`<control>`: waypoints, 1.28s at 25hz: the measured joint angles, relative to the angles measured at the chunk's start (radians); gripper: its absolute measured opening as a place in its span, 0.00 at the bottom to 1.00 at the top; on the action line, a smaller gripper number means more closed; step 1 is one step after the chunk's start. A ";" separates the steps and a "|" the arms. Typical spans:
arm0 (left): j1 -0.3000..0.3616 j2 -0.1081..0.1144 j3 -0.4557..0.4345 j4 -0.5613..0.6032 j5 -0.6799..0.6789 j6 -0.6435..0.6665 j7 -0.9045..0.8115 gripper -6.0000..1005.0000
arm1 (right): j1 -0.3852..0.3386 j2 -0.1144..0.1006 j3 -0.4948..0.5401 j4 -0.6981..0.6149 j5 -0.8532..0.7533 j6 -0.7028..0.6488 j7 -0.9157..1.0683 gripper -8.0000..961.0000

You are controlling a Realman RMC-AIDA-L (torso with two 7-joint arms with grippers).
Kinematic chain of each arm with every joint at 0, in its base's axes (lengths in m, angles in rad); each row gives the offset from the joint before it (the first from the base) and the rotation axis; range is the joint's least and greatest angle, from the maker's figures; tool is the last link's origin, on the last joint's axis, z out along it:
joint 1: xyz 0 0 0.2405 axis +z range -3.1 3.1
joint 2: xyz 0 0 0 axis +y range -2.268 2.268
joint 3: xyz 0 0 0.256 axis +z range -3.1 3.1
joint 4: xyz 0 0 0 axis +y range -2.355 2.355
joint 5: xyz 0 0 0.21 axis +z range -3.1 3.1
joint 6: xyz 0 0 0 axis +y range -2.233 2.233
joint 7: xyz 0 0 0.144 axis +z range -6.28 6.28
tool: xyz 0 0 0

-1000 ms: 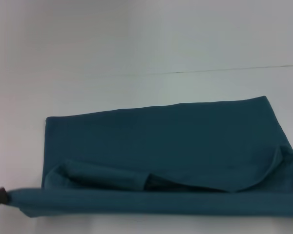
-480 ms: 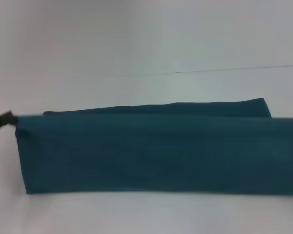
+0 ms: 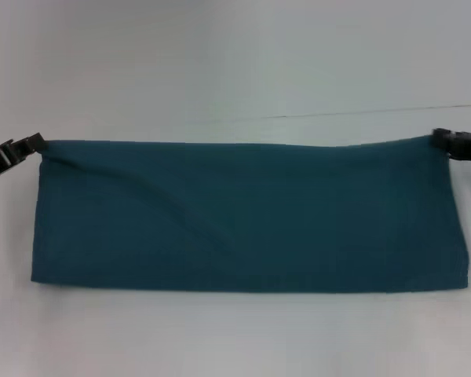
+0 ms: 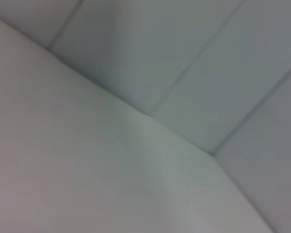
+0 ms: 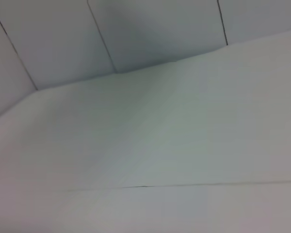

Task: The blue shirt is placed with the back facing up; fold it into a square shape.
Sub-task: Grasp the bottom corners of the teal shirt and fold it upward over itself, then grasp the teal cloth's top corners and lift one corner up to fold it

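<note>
Left hand (image 3: 33, 143) at the far left corner of the blue shirt (image 3: 247, 216), pinching that corner. Right hand (image 3: 438, 138) at the far right corner, likewise pinching cloth. Between the two hands: far edge of the shirt drawn out taut and straight. From there, back toward the robot: one long folded band, lying flat on the white table (image 3: 220, 71), with a slanting crease running away from the left hand. Nothing but pale table and walls in both wrist views.
</note>
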 joint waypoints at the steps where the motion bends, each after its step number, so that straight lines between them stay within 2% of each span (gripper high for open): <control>1: -0.007 -0.001 0.001 -0.010 0.000 -0.024 0.005 0.04 | 0.015 0.000 -0.018 0.016 0.000 0.035 -0.004 0.01; 4: -0.021 -0.003 0.016 -0.038 0.000 -0.097 0.018 0.04 | 0.055 0.000 -0.083 0.061 0.000 0.147 -0.011 0.01; 8: -0.035 -0.012 0.024 -0.049 -0.001 -0.156 0.027 0.04 | 0.082 0.008 -0.131 0.073 0.001 0.216 -0.015 0.01; 15: -0.049 -0.023 0.024 -0.050 -0.002 -0.199 0.035 0.05 | 0.095 0.011 -0.148 0.089 0.001 0.266 -0.025 0.01; 20: -0.056 -0.035 0.024 -0.051 -0.002 -0.226 0.032 0.05 | 0.094 0.030 -0.150 0.101 0.001 0.339 -0.084 0.03; 23: -0.056 -0.038 0.023 -0.054 -0.007 -0.239 0.030 0.06 | 0.095 0.034 -0.151 0.102 0.000 0.360 -0.094 0.06; 25: -0.056 -0.039 0.021 -0.064 -0.019 -0.259 0.028 0.11 | 0.095 0.035 -0.151 0.099 0.000 0.364 -0.095 0.08; 32: -0.040 -0.040 0.015 -0.082 -0.092 -0.306 0.032 0.28 | 0.087 0.032 -0.152 0.077 0.021 0.379 -0.094 0.29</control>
